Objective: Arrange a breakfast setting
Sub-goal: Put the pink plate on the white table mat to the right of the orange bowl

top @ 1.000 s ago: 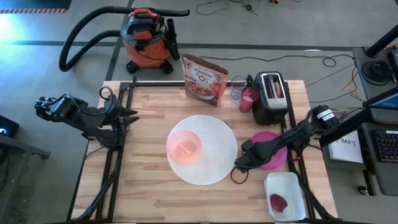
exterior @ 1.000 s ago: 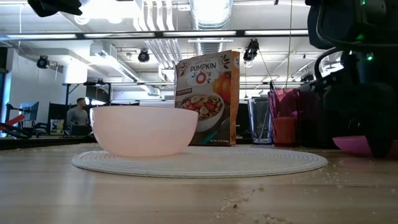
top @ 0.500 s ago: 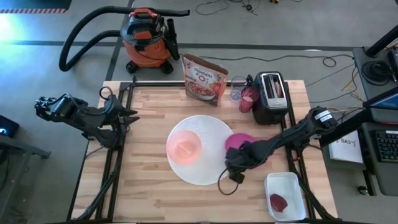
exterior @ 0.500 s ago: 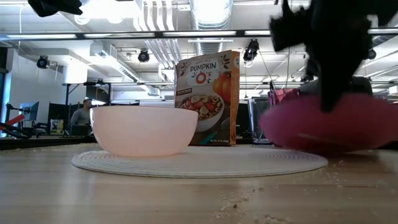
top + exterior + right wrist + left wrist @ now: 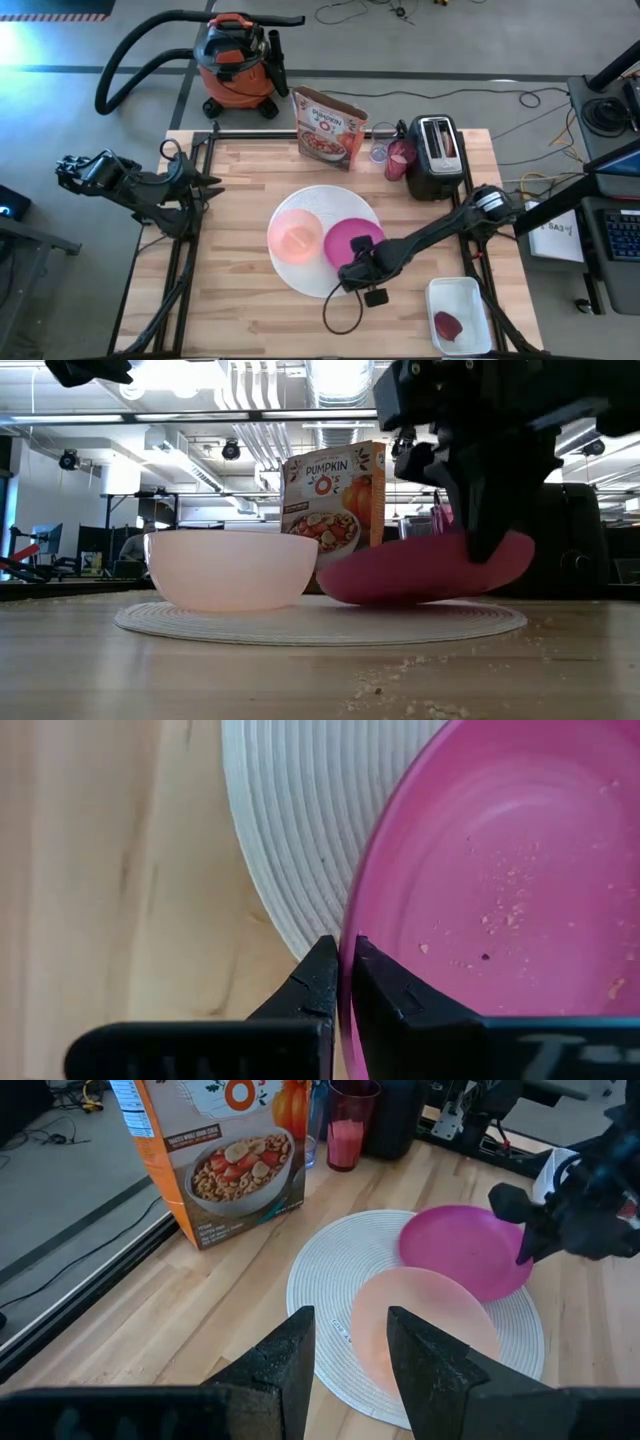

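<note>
Since the earlier frames, the right gripper (image 5: 352,275) had carried the smaller magenta plate (image 5: 351,243) from the right side of the surface (image 5: 230,300) inward, and the plate was now over the large white round plate (image 5: 322,205), just beside the pale pink bowl (image 5: 294,237). The right fingers (image 5: 322,982) were closed tight on the rim of the magenta plate. In the low view the magenta plate (image 5: 425,570) was tilted and seemed to hang a little above the white plate (image 5: 320,621), though contact could not be told for sure. Some crumbs lay inside it in the right wrist view.

The pale pink bowl stood on the left part of the white plate. The left gripper (image 5: 200,186) waited at the left edge of the surface, with its fingers (image 5: 290,1365) narrowly apart and holding nothing.

At the far edge stood a cereal box (image 5: 329,127), a clear glass (image 5: 379,152), a translucent pink cup (image 5: 399,158) and a black toaster (image 5: 435,155). A white tray (image 5: 460,318) lay at the near right corner. An orange-and-black shop vacuum (image 5: 235,65) stood on the floor behind the surface.
</note>
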